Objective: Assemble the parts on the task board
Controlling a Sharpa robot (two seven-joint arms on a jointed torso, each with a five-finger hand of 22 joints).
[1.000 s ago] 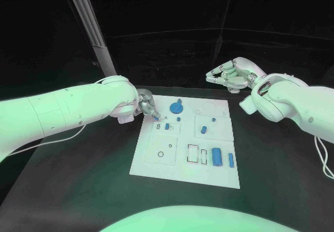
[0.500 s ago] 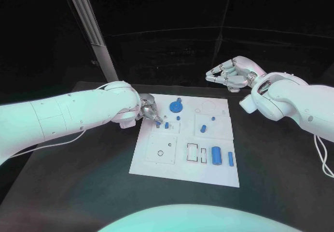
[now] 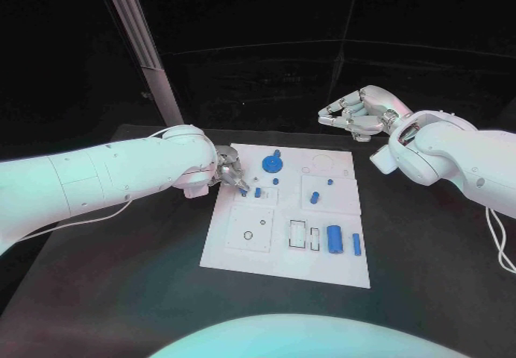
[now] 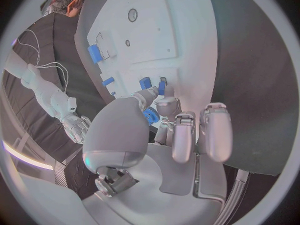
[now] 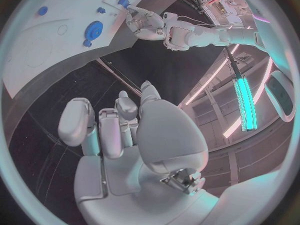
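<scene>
I kept my left hand (image 3: 228,170) low over the task board (image 3: 258,257), fingers pinching a small blue part (image 3: 243,192) above its slot; my right hand (image 3: 360,113), curled on nothing, waited clear behind.

No text, label, brand, number or sign can be read anywhere in these views. The task board (image 3: 282,257) carries only outlined shapes and holes, with no lettering that can be made out, and the blue parts (image 3: 335,239) on it are unmarked. The arms and both hands bear no legible marking either.
</scene>
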